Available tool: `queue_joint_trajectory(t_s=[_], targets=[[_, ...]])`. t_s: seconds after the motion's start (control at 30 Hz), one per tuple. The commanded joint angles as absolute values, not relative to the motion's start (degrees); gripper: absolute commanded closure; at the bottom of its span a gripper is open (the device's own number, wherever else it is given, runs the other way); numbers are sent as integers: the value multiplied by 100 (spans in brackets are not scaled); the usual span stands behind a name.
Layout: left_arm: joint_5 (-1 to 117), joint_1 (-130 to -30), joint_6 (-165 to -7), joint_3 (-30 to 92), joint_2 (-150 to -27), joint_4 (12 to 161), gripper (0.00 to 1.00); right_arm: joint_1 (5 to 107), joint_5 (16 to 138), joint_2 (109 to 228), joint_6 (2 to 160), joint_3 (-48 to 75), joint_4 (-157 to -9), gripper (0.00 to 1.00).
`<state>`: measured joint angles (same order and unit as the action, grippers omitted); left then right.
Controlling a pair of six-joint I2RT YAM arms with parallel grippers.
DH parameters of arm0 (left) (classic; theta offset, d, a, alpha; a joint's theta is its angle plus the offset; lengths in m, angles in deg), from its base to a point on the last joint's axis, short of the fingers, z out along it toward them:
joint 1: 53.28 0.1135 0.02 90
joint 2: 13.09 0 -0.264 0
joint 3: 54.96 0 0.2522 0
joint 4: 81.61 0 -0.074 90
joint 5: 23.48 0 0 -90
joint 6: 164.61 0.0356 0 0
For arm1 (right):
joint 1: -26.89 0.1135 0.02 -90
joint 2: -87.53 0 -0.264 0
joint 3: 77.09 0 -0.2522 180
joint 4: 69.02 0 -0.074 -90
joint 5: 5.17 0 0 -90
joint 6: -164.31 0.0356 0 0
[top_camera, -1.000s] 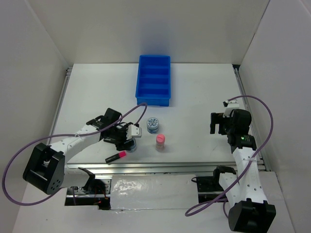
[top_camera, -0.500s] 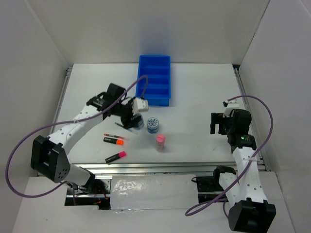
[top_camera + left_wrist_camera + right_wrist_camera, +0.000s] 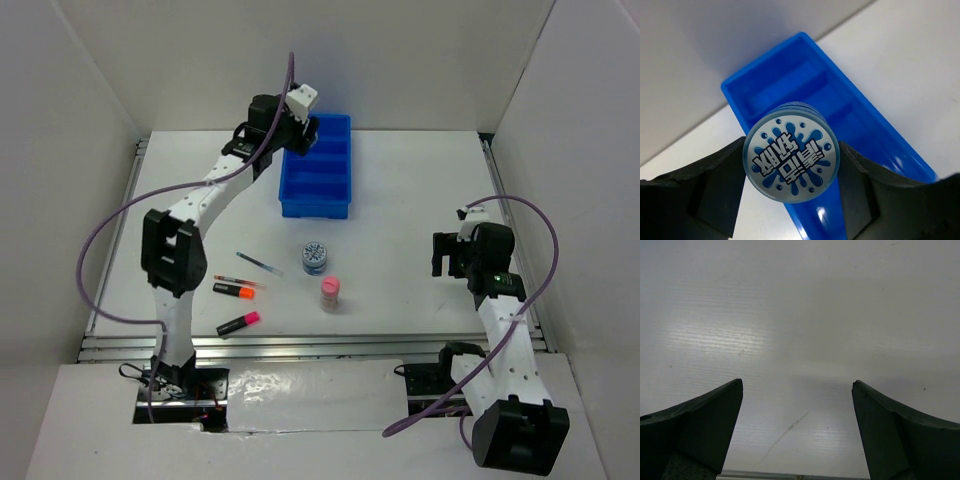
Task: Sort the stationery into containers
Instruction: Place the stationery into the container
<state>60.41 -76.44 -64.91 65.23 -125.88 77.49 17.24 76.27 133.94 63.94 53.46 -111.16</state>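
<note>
My left gripper (image 3: 298, 132) is shut on a round blue-and-white patterned roll (image 3: 791, 151) and holds it above the far left end of the blue four-compartment tray (image 3: 316, 210), which fills the left wrist view (image 3: 850, 115). On the table lie the second roll (image 3: 315, 257), a pink cylinder (image 3: 331, 292), an orange-black highlighter (image 3: 232, 290), a pink-black highlighter (image 3: 239, 322), a thin blue pen (image 3: 259, 263) and a thin red pen (image 3: 238, 280). My right gripper (image 3: 448, 253) is open and empty at the right, its fingers (image 3: 705, 420) over bare table.
White walls enclose the table on the left, back and right. A metal rail (image 3: 300, 342) runs along the near edge. The left arm's purple cable (image 3: 100, 250) loops over the left side of the table.
My left arm has lifted the roll from the near-left table and swung it back over the tray's far end. The pens and orange highlighter are uncovered. The right arm has not moved.
</note>
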Motion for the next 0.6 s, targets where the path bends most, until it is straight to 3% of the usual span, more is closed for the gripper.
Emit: queue_joint_trajectory(t_s=[0.0,0.23,0.57], targets=[[6520,-7438,-7240,7462,-13444,9209,100,1669,7727,13507,6323,5206,-11117,5],[6608,-7349,-7311,9062,-14992,9701,100,1661,7833,13534,6332,5214,-11108,6],[6826,-7358,-7109,9213,-15740,10668,100,1661,7850,13578,6341,5223,-11090,6]])
